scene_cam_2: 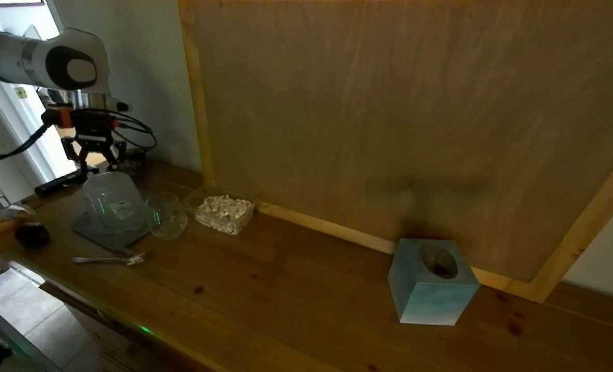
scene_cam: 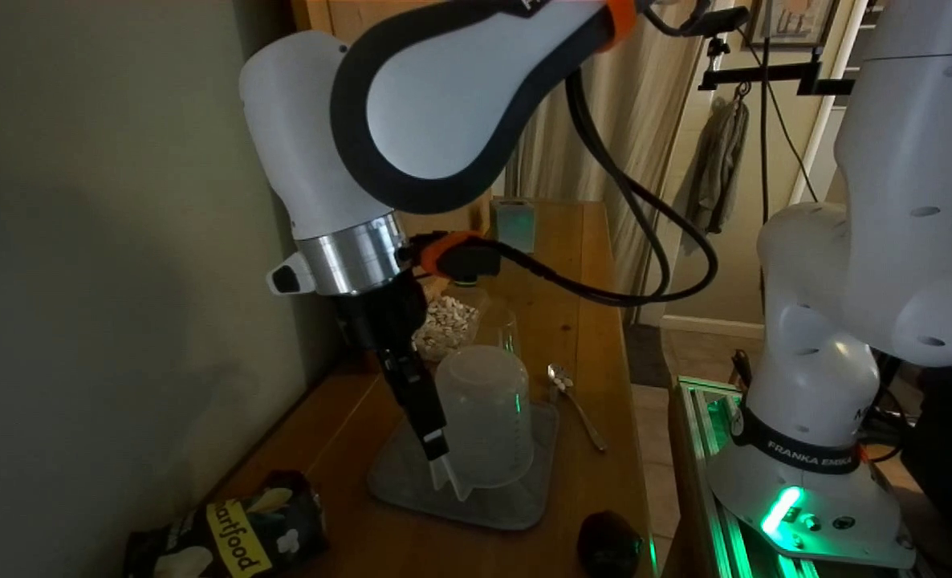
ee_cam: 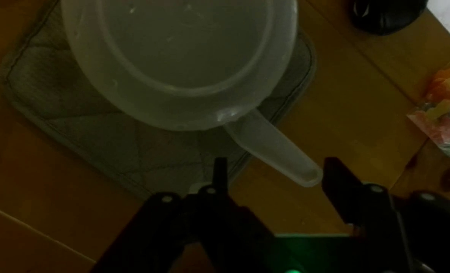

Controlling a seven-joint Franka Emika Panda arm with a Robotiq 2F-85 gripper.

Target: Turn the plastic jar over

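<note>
Standing wide, the pincer (ee_cam: pixel 273 163) is flanking the jar's (ee_cam: pixel 183 49) handle (ee_cam: pixel 274 151), depth looking unclear. Closing is needing careful centring first.

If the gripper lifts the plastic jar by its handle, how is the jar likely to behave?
The plastic jar is probably light for its size, since its translucent walls suggest thin plastic. Because the handle juts from one side, the bulky body may swing or tip. The handle's smooth look hints that it could slip.
</note>
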